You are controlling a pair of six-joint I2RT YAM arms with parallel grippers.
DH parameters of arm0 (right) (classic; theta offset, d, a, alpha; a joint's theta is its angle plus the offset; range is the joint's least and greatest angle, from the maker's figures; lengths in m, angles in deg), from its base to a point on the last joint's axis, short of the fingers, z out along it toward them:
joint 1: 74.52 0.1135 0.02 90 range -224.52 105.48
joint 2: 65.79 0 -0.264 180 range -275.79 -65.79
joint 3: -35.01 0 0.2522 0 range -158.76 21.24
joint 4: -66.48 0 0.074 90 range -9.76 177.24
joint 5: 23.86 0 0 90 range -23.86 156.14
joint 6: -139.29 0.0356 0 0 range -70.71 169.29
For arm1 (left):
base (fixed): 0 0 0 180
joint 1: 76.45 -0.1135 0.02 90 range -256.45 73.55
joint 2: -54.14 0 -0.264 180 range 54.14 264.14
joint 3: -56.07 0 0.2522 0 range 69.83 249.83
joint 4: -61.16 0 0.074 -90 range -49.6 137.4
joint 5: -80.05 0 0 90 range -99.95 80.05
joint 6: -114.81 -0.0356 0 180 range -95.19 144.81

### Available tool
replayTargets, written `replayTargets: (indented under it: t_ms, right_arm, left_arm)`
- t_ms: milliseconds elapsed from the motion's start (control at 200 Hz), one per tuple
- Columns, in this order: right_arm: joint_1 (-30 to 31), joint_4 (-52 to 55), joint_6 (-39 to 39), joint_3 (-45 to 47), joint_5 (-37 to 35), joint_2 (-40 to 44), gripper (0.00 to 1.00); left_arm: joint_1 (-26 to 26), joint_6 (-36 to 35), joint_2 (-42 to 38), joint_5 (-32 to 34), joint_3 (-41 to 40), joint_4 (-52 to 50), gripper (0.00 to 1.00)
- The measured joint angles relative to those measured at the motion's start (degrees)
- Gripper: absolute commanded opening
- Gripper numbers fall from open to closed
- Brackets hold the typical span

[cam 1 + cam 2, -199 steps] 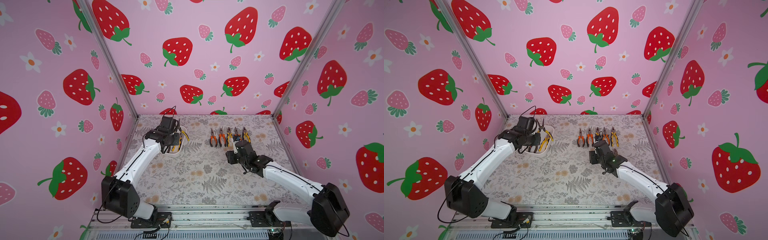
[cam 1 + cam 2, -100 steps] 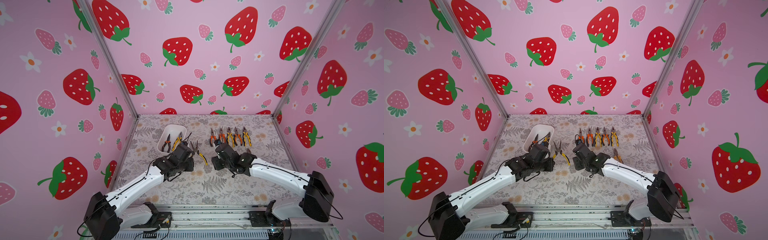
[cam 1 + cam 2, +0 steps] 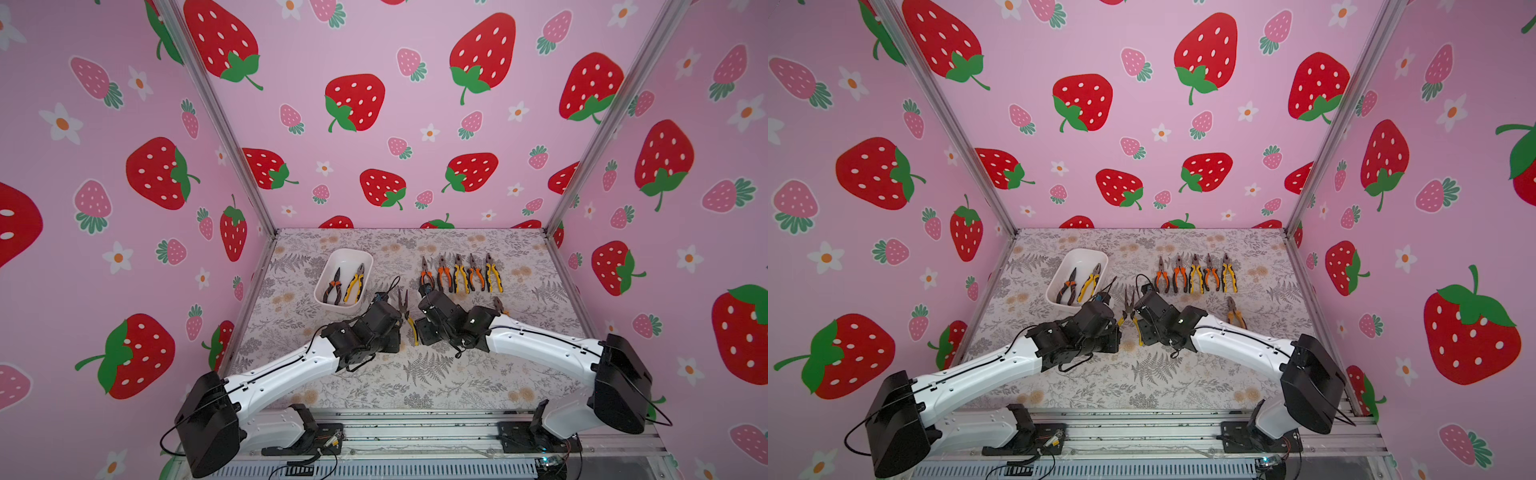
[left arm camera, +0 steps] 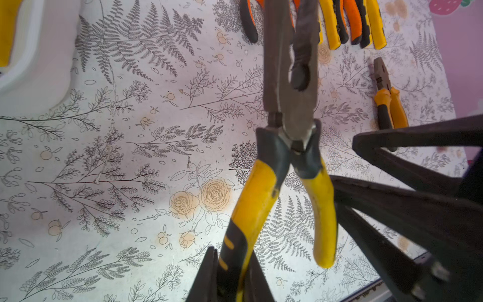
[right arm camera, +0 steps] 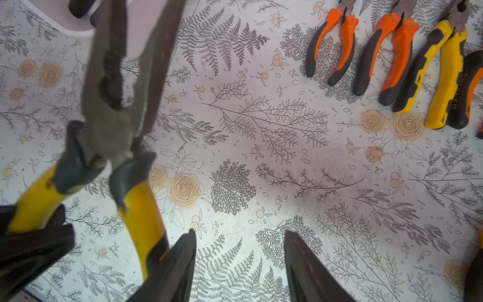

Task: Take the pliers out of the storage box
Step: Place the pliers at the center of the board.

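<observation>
The yellow-handled needle-nose pliers (image 3: 404,309) hang clear of the storage box (image 3: 349,250), lifted off the floral table (image 3: 436,374) in the space between the two arms, nose pointing toward the back wall. The left gripper (image 4: 232,264) has its jaws drawn in narrow and clamped on the end of one handle. The other handle swings free, so the handles splay and the tool's dark nose stands slightly parted.

The right gripper (image 5: 239,235) faces it from the other side with its jaws about half open and only bare table showing in the gap. The free handle lies outside that gap, right against the outer side of one finger (image 5: 180,264) — whether it actually touches cannot be told.

Behind the left gripper, the box holds two pliers (image 3: 344,284) lying side by side, one orange-and-black, one yellow. A row of five pliers (image 3: 459,274) lies on the table behind the right gripper, and a lone pair of pliers (image 3: 1235,316) lies beside the right arm — apart from that row.
</observation>
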Motion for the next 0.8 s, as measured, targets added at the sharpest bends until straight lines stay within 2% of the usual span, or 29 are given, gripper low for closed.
replayTargets:
  t_ms: [465, 530, 770, 800]
  right_arm:
    - [0.1, -2.7, 1.3, 0.8, 4.2, -1.5, 0.59]
    - [0.1, -1.3, 1.7, 0.6, 2.5, -1.5, 0.59]
    - [0.2, 9.6, 5.7, -3.8, -11.4, 1.0, 0.59]
    - [-0.1, 10.1, 5.9, -3.8, -12.2, 2.4, 0.62]
  left_arm:
    - [0.7, 0.8, 0.6, 0.6, 0.0, 1.8, 0.00]
    - [1.0, 0.8, 0.6, 0.9, 0.0, 1.8, 0.00]
    - [2.2, 0.4, 0.6, 2.1, 0.0, 1.8, 0.00]
    - [2.5, 0.4, 0.6, 2.3, 0.0, 1.8, 0.00]
